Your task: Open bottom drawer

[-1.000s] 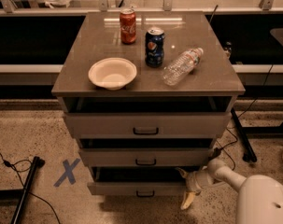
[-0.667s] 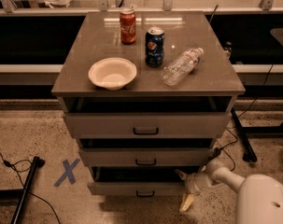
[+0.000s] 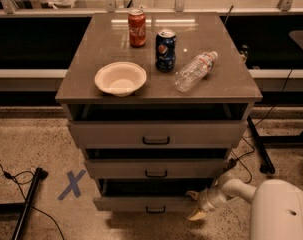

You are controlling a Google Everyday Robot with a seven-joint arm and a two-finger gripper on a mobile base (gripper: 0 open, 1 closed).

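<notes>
So the bottom drawer is the lowest of the three on this grey cabinet, down near the floor, and it's already out a little. There's a dark gap above its front, and the front sits forward of the middle drawer.

The gripper is low on the right, right at the end of that drawer front and nowhere near the little black handle in the middle. The two fingers look spread apart, one higher and one lower, not pinching anything. My guess is it's working the drawer by its end or corner rather than the handle, since the arm comes in from the right. Can't tell if it's actually touching.

Stuff on top: a bowl, a red can, a blue can and a water bottle on its side. I'd pull smoothly, because a jerk might roll the bottle.
</notes>
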